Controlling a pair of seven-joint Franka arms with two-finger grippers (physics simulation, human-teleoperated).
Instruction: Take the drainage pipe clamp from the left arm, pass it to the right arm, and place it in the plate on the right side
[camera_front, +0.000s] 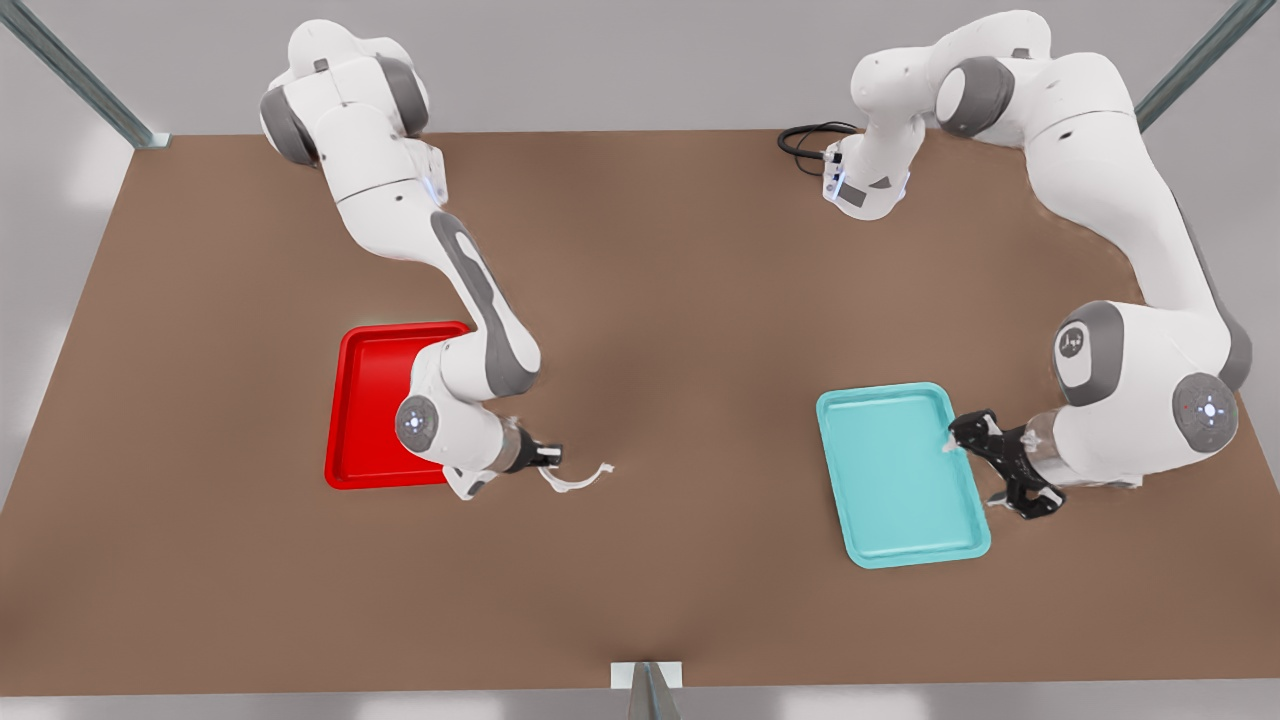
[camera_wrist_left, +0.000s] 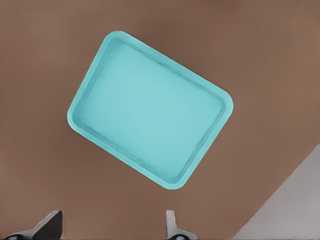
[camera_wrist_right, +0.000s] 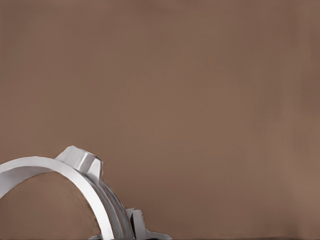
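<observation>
Front view had the right hand (camera_front: 556, 458) pinching the drainage pipe clamp (camera_front: 578, 480) beside the plate (camera_front: 368, 400); the left hand (camera_front: 985, 462) hung spread by the teal tray (camera_front: 900, 475).

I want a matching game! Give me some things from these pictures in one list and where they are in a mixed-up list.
Things:
1. small white plastic half-ring clamp
2. bright red rectangular tray
3. teal rectangular tray
4. left gripper

Places or states:
A. open, at the teal tray's edge
B. partly hidden under a white arm
C. held by the right gripper
D. on the front view's right

Pairs: 1-C, 2-B, 3-D, 4-A
</observation>
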